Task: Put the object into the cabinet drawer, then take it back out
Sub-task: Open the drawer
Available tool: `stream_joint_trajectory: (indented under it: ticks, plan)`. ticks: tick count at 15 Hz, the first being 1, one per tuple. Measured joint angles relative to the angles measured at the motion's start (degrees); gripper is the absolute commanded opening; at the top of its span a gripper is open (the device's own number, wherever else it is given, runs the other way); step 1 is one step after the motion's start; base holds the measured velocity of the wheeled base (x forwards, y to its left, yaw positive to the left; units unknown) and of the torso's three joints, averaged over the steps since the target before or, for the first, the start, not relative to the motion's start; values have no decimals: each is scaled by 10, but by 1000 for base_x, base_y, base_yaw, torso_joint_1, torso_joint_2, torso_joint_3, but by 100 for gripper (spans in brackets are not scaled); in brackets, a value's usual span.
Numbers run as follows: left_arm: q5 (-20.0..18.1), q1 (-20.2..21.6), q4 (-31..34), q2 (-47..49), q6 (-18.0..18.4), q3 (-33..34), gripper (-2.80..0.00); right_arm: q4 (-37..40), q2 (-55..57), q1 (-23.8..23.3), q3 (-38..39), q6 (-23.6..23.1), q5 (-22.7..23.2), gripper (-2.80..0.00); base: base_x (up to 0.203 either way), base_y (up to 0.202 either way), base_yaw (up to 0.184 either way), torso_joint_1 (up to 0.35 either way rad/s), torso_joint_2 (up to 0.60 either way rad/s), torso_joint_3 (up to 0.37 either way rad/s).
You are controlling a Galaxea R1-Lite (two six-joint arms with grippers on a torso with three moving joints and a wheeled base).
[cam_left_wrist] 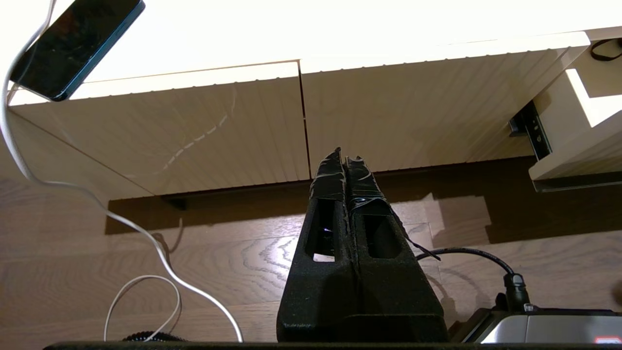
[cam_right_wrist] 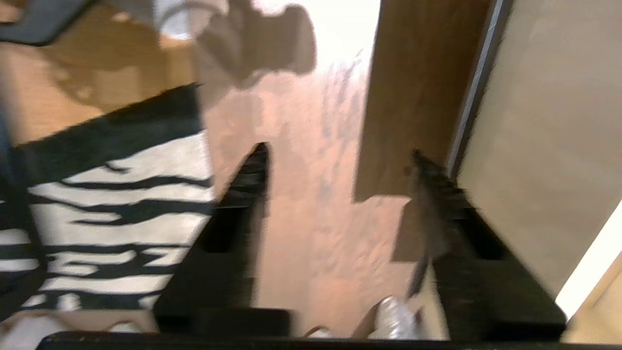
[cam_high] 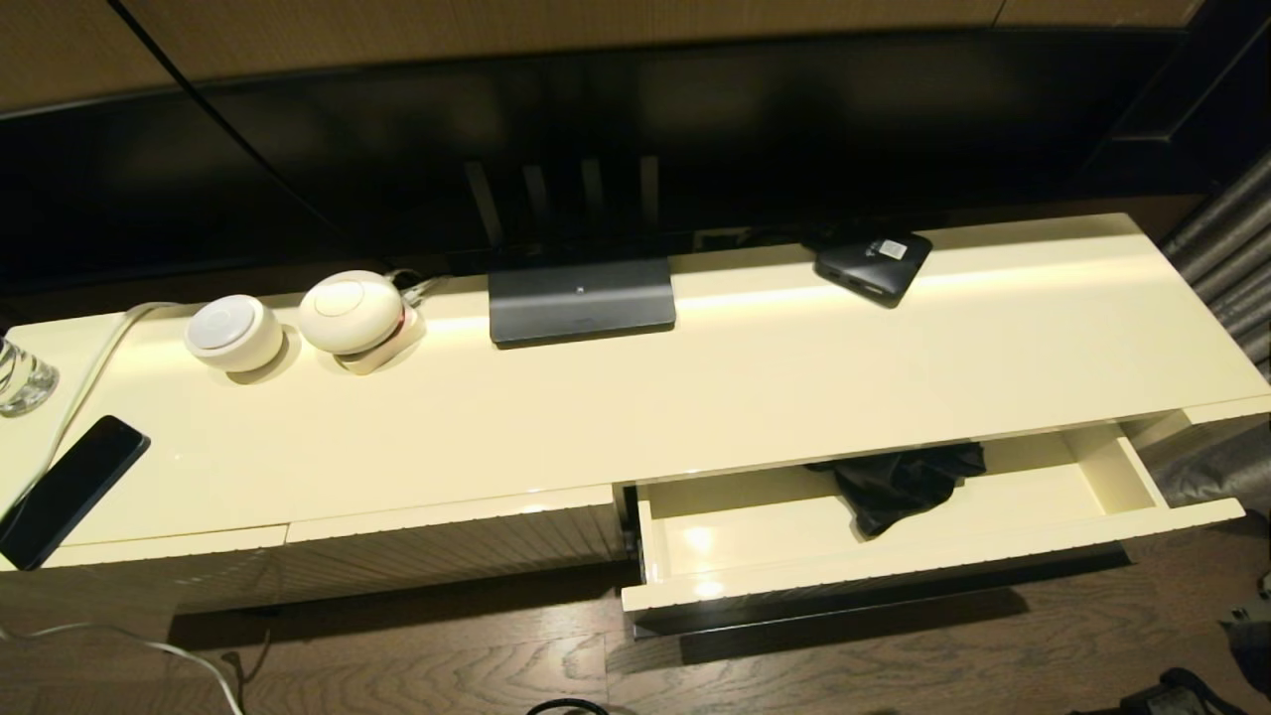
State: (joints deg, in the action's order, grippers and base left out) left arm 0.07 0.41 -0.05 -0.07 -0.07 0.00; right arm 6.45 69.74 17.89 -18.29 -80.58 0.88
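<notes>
The cabinet drawer (cam_high: 923, 571) stands pulled out at the right of the low cream cabinet. The black umbrella (cam_high: 902, 485) lies inside it toward the back, its glossy folds loose, partly under the cabinet top. Only part of my right gripper shows in the head view. My right gripper (cam_right_wrist: 340, 160) is open with nothing between its fingers; it hangs over the reddish wood floor beside a cream panel (cam_right_wrist: 544, 146), away from the umbrella. My left gripper (cam_left_wrist: 345, 158) is shut and empty, parked low in front of the ribbed cabinet fronts (cam_left_wrist: 301, 126).
On the cabinet top (cam_high: 695, 397) sit a phone (cam_high: 68, 489), two round white devices (cam_high: 233, 333), a router, a small black box (cam_high: 874, 263) and a glass (cam_high: 22, 375). A white cable (cam_left_wrist: 146, 233) runs over the floor. A zebra-striped rug (cam_right_wrist: 107, 218) lies by the right gripper.
</notes>
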Motion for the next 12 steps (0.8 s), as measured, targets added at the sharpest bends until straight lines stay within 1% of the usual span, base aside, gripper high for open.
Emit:
stream_joint_trajectory:
  ticks: [1, 2, 3, 5, 7, 9, 12]
  plan:
    - [0, 0, 0, 0, 0, 0, -280, 26, -20, -1, -4, 12, 0, -280, 0, 0, 0, 0, 0, 0]
    - [0, 0, 0, 0, 0, 0, -280, 60, -42, -3, -17, 37, 0, -280, 0, 0, 0, 0, 0, 0]
    - [0, 0, 0, 0, 0, 0, -280, 102, -60, -3, -40, 72, 0, -280, 0, 0, 0, 0, 0, 0]
    - [0, 0, 0, 0, 0, 0, -280, 186, -81, -5, -111, 157, 1, -280, 0, 0, 0, 0, 0, 0]
    - [0, 0, 0, 0, 0, 0, -280, 256, -77, -7, -178, 248, 3, -280, 0, 0, 0, 0, 0, 0]
    - [0, 0, 0, 0, 0, 0, -280, 291, -55, -8, -241, 326, 4, -280, 0, 0, 0, 0, 0, 0]
    - [0, 0, 0, 0, 0, 0, -280, 301, -6, -8, -289, 389, 5, -280, 0, 0, 0, 0, 0, 0]
